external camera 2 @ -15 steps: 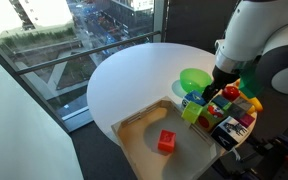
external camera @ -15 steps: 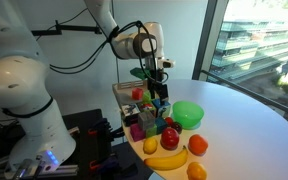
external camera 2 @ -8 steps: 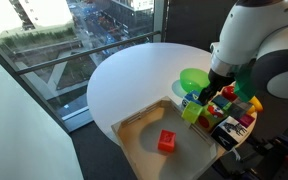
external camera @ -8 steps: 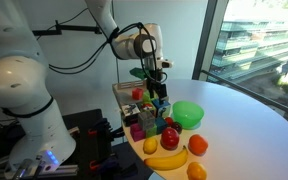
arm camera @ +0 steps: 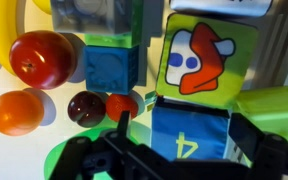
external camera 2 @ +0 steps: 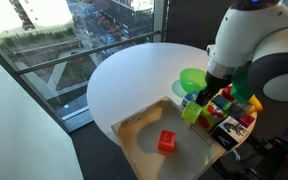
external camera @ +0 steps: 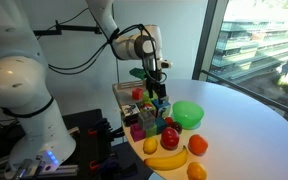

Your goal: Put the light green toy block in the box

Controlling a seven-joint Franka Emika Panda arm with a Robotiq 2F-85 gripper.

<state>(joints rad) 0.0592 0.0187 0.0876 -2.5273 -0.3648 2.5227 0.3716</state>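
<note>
Tool [external camera 2: 203, 96] above the light green toy block [external camera 2: 191, 113] beside the box [external camera 2: 134, 150]; jaws open. Block apparently not yet boxed.

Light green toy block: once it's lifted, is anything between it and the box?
Nothing visible blocks it. The pale yellowish-green cube sits at the edge of the shallow tan box, which holds only a red block toward its middle, leaving open floor.

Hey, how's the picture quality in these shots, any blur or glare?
Wrist view: close and soft; the dark jaws along the bottom are blurred, the pictured block fairly legible. In both exterior views, daylight from the windows washes out the white table, and the robot arm shows bright highlights.
</note>
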